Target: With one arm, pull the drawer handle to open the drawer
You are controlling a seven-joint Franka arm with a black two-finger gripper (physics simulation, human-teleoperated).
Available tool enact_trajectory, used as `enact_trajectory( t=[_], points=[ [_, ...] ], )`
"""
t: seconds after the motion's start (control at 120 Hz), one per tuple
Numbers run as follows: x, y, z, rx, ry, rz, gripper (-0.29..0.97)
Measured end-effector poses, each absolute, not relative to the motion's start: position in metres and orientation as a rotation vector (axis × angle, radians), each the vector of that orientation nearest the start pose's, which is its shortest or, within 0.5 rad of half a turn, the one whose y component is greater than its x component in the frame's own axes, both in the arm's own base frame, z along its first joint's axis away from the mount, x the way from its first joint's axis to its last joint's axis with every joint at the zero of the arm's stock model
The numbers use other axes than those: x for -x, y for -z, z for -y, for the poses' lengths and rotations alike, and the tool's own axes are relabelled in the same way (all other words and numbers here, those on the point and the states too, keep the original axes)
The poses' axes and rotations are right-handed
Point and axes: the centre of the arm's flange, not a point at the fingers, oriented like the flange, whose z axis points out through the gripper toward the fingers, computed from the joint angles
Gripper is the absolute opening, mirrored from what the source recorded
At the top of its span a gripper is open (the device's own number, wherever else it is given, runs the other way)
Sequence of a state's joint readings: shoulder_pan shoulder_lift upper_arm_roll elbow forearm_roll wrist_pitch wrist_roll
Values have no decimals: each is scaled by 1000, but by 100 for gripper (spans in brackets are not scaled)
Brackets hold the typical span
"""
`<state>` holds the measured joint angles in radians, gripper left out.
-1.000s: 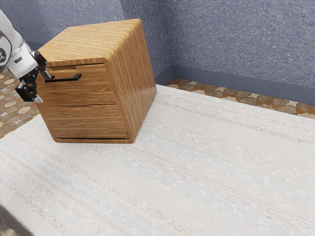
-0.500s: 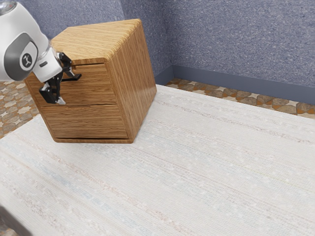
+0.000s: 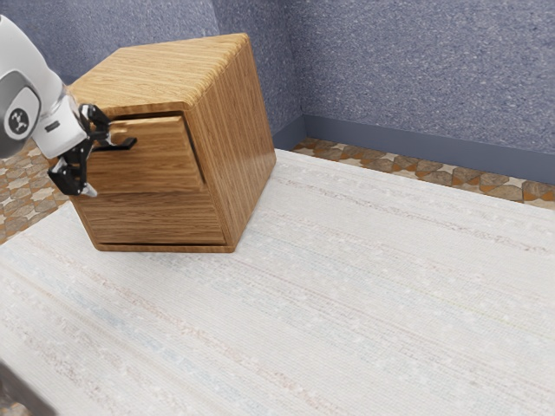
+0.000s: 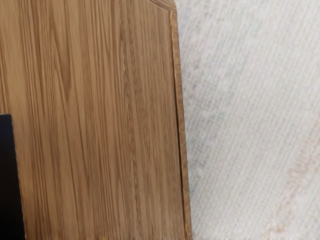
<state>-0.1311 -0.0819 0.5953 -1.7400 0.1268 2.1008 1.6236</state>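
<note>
In the exterior view, a light-brown wooden cabinet (image 3: 221, 130) with two drawers stands at the upper left of the frame on a pale, woven-textured worktop (image 3: 364, 295). Its upper drawer (image 3: 152, 160) stands partly out of the cabinet body. A dark gap shows along the drawer's top edge and down its right side, and its front sits forward of the front below. The lower drawer (image 3: 152, 215) lies flush with the cabinet.

A slim black bar handle (image 3: 120, 144) runs across the upper part of the upper drawer's front. The white arm (image 3: 22, 95) enters from the left edge of the frame. Its black hand (image 3: 84, 149) is at the left end of the handle, touching or just beside it. I cannot tell whether the hand is clamped on the bar or merely set around it.

Behind the worktop a strip of brown patterned floor tiles (image 3: 416, 166) meets a blue-grey speckled wall (image 3: 416, 61).

In the wrist view, a wood-grain front panel (image 4: 95, 120) of the cabinet covers the left and centre of the frame. Its edge runs top to bottom just right of centre. Beyond that edge lies the pale worktop (image 4: 250, 125). A black strip (image 4: 6, 175) sits at the lower left edge of the frame against the wood; what it is cannot be told.
</note>
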Motion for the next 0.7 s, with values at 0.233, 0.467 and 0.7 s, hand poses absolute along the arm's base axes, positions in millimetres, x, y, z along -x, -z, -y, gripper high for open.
enact_trajectory(
  t=[0.233, 0.467, 0.7],
  points=[
    [-496, -634, -267, 2260, 242, -1551, 66],
    [-476, -638, -263, 2254, 282, -1569, 63],
    [-458, -647, -260, 2233, 307, -1578, 66]
  ],
)
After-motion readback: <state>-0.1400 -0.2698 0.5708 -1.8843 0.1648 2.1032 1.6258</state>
